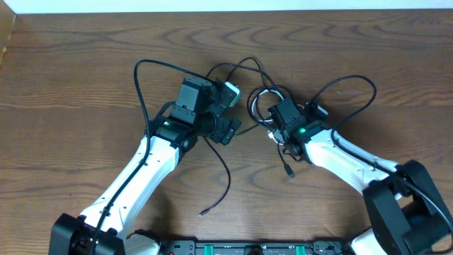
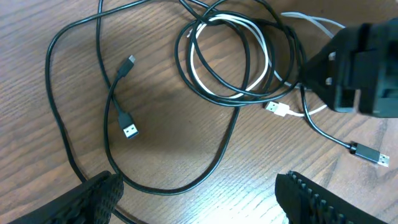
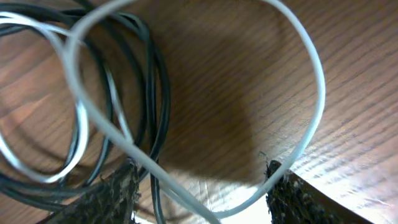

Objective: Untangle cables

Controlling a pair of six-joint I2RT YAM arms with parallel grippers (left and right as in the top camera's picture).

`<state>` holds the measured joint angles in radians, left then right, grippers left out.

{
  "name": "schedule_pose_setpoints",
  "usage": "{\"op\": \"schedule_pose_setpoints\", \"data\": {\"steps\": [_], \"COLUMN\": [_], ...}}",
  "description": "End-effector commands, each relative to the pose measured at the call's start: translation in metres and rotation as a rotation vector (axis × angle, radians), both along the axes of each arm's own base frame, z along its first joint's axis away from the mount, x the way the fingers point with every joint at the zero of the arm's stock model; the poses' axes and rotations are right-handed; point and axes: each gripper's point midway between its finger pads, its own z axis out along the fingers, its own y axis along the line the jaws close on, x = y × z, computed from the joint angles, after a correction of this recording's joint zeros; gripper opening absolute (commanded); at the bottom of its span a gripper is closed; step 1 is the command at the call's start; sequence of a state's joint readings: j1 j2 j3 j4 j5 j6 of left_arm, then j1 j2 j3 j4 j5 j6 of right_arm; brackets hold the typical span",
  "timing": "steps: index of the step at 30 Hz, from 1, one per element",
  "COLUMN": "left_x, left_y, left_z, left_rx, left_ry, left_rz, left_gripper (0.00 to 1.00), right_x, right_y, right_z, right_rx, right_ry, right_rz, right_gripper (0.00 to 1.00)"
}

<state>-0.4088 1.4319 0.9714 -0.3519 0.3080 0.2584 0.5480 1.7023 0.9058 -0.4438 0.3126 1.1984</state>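
1. The cables lay in one tangled heap on the table, around its middle and a little toward the far edge. One black end trailed toward the near edge.
2. The right gripper had its jaws apart around a loop of the white cable, and it was not pinching it.
3. The left gripper hung wide open above a black cable, holding nothing.
4. I feared the black strand just beside the white one could be caught too. A pull would then tighten the tangle.
5. The two grippers were near each other, so they might bump.
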Motion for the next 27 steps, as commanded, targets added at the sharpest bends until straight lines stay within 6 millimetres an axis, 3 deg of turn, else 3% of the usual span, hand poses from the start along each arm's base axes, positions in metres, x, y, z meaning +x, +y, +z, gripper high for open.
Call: {"op": "schedule_pose_setpoints", "data": {"steps": [1, 7, 15, 16, 22, 27], "left_x": [0.000, 0.000, 0.000, 0.000, 0.000, 0.000], "left_y": [-0.001, -0.001, -0.001, -0.001, -0.001, -0.001], "left_z": [-0.001, -0.001, -0.001, -0.001, -0.001, -0.001], "left_rx": [0.000, 0.000, 0.001, 0.001, 0.001, 0.001], "left_ry": [0.006, 0.008, 0.008, 0.009, 0.009, 0.009], "left_rz": [0.005, 0.006, 0.005, 0.006, 0.006, 0.006], "left_gripper": [0.84, 0.84, 0.84, 0.84, 0.84, 0.84], "right_x": [0.002, 0.005, 0.015, 0.017, 0.024, 0.027], "right_y": [-0.007, -0.006, 0.000, 0.001, 0.003, -0.001], "right_z": [-0.014, -0.028, -0.023, -0.023, -0.019, -0.017], "right_rx": [-0.023, -0.029, -0.003, 0.001, 0.033, 0.028], "right_ry": [0.003, 0.011, -0.036, -0.043, -0.085, -0.105], "right_rz": [-0.055, -0.055, -0.057, -0.057, -0.105, -0.144], "right_gripper": [0.62, 0.59, 0.65, 0.66, 0.99, 0.99]}}
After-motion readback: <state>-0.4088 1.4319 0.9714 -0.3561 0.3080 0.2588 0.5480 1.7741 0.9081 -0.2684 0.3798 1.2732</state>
